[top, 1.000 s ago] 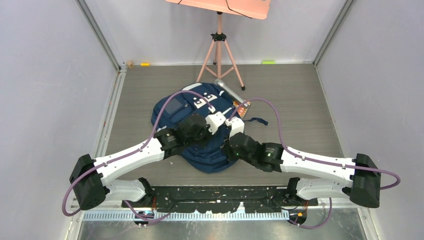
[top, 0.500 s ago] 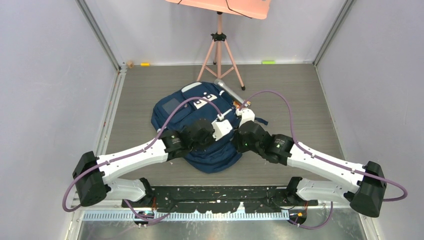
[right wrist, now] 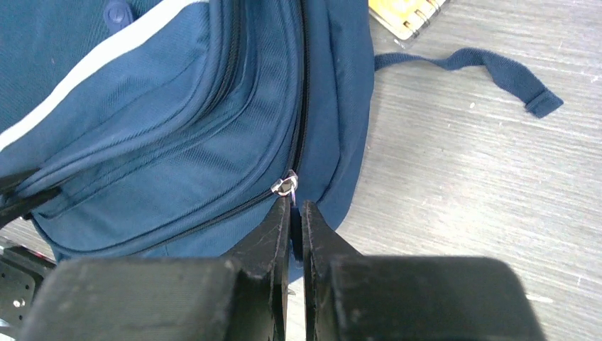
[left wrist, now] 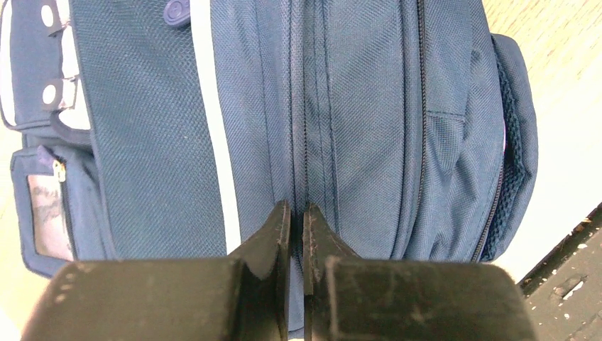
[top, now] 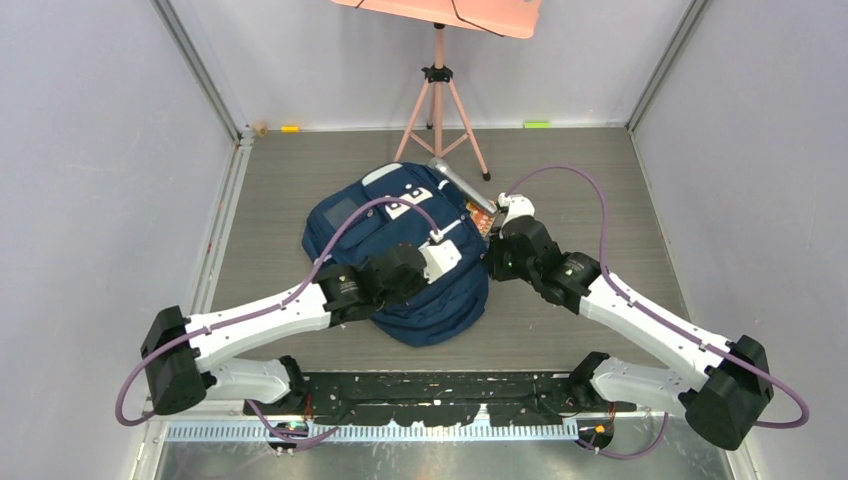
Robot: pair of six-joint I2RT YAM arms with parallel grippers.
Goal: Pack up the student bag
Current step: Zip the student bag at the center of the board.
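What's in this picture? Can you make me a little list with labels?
Bag: navy student bag, lying flat on the table
Left end effector: shut, pinching the bag's fabric
Right end effector: shut on the zipper pull
Beside bag: spiral notebook, silver tube
Behind: pink tripod

Camera set: one fixed overhead, two wrist-mounted.
Top external sits high behind the robot, facing down over the whole table [top: 620,200]. Each wrist camera looks close along the left gripper [left wrist: 297,207] or right gripper [right wrist: 296,202]. Just beyond the tips lies the student bag [top: 345,240], shared by all three views.
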